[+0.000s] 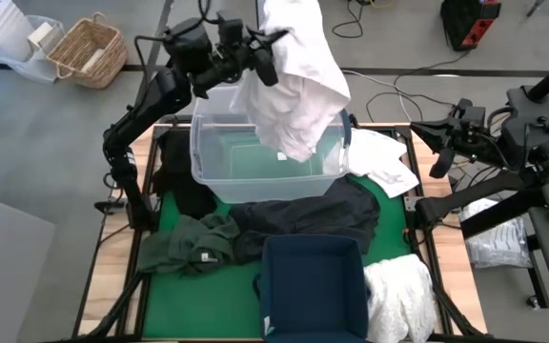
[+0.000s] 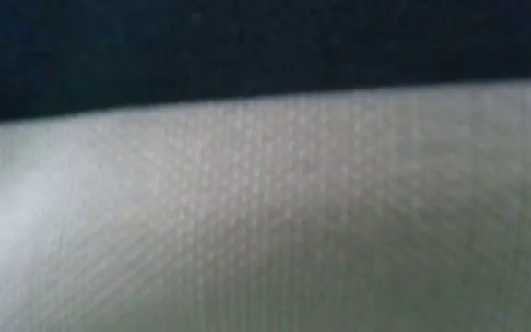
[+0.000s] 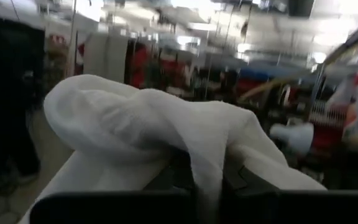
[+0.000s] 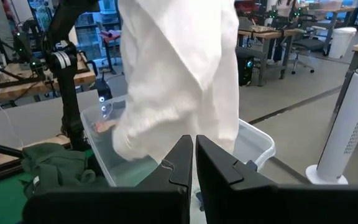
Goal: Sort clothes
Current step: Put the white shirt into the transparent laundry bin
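Observation:
My left gripper [image 1: 263,55] is raised high over the clear plastic tub [image 1: 219,176] and is shut on a white garment [image 1: 294,86], which hangs down toward the tub. The garment also shows in the right wrist view [image 4: 179,74]. My right gripper [image 4: 194,158] is shut and empty at the table's right edge, pointing toward the tub. A dark green garment [image 1: 193,243], a black garment [image 1: 303,214] and two more white garments [image 1: 384,162] [image 1: 403,295] lie on the green mat. My left gripper holds the white garment by a bunched upper part [image 3: 210,143]; the cloth drapes over the fingers and partly hides them, so the layers cannot be told. The garment hangs slack below the gripper, and its lower end [image 4: 135,140] reaches into the tub's opening.
A navy square bin [image 1: 313,286] stands at the table's near edge. Another black garment [image 1: 179,176] lies left of the tub. Cloth right in front of the low camera [image 2: 265,212] blocks that view. Baskets [image 1: 89,48] stand on the floor beyond the table's far left.

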{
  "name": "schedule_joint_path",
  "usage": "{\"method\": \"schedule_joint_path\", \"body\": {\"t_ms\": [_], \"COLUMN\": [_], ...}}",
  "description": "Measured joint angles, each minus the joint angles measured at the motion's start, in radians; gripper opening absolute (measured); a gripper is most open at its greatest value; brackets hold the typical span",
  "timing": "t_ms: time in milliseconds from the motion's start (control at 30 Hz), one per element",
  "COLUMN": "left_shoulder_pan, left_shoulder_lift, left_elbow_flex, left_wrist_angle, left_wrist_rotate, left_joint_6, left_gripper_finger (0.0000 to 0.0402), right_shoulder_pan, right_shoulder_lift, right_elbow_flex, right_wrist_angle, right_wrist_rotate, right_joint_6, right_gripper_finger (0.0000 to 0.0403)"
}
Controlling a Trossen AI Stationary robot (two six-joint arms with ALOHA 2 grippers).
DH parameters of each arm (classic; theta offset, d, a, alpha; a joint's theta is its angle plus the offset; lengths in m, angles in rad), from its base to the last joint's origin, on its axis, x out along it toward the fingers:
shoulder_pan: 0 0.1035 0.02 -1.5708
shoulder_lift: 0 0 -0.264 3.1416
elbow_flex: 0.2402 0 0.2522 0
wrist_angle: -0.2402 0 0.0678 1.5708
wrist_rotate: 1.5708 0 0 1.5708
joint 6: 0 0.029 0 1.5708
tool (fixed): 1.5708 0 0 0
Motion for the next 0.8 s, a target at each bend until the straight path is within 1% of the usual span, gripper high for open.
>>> {"method": "schedule_joint_path", "body": {"t_ms": [300,467,800], "left_shoulder_pan": [0.005,0.006,0.013], "left_shoulder_lift": [0.005,0.005,0.041], "left_elbow_flex": [0.0,0.0,0.0], "left_wrist_angle": [-0.275,-0.447,-0.83], "left_wrist_rotate": [0.068,0.13,0.135], "left_joint_6": [0.057,0.152,0.307], "left_gripper_finger": [0.0,0.0,0.0], "right_shoulder_pan": [0.0,0.0,0.0], "right_shoulder_lift": [-0.001,-0.001,0.0], "right_elbow_flex": [0.0,0.0,0.0], "right_wrist_angle": [-0.006,-0.008,-0.018], "right_wrist_rotate": [0.009,0.009,0.011], "right_joint_6": [0.001,0.001,0.017], "right_gripper_finger": [0.0013,0.0013,0.0013]}}
